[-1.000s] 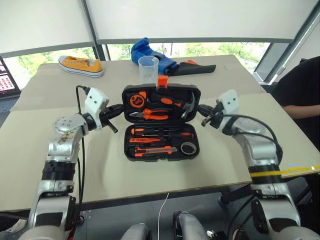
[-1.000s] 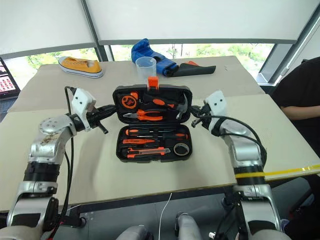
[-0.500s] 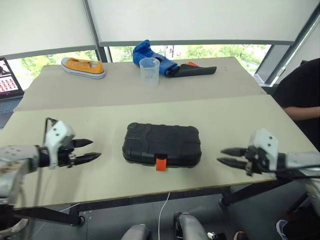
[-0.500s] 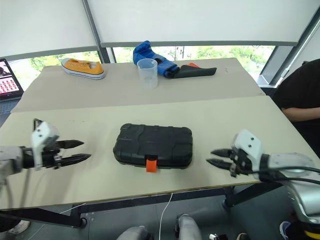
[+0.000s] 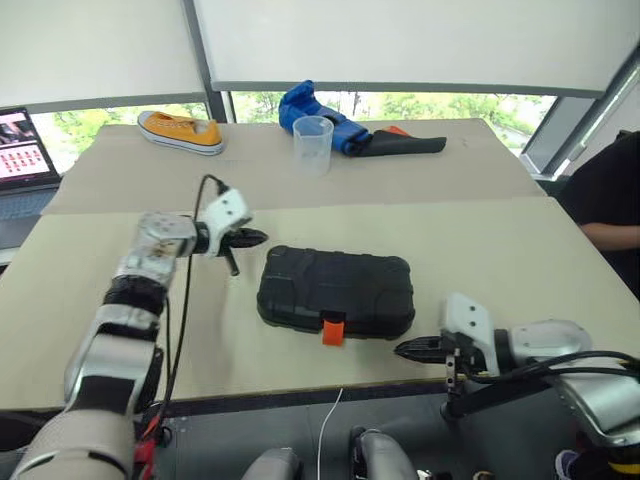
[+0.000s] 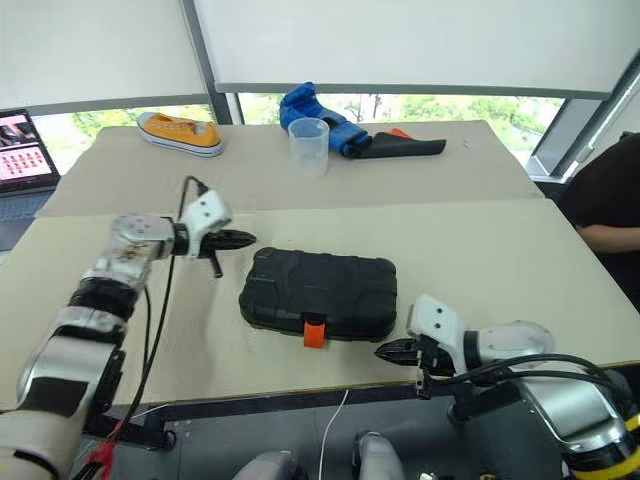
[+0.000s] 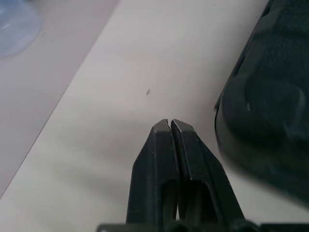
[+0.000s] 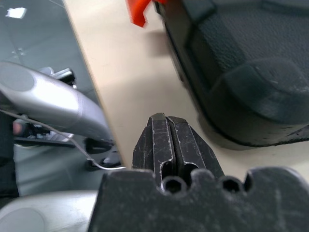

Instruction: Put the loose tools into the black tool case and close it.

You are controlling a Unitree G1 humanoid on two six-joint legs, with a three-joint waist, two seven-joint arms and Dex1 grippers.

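Both arms have swung in beside the closed black tool case (image 5: 335, 292). Left fingers (image 7: 170, 129) and right fingers (image 8: 166, 130) are clenched empty; task looks finished.

Light: bright daylight from windows (image 5: 420, 105) ahead of me | Shadows: soft under the case (image 5: 336, 290) | Focus: my wrist views blurred close up

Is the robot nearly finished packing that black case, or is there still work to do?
It looks nearly finished. The case lies shut on the table, its orange latch at the front edge, and no loose tools lie around it. Nothing is in hand: the left gripper and right gripper are shut and empty beside the case. Whether the latch is snapped fast I cannot tell.
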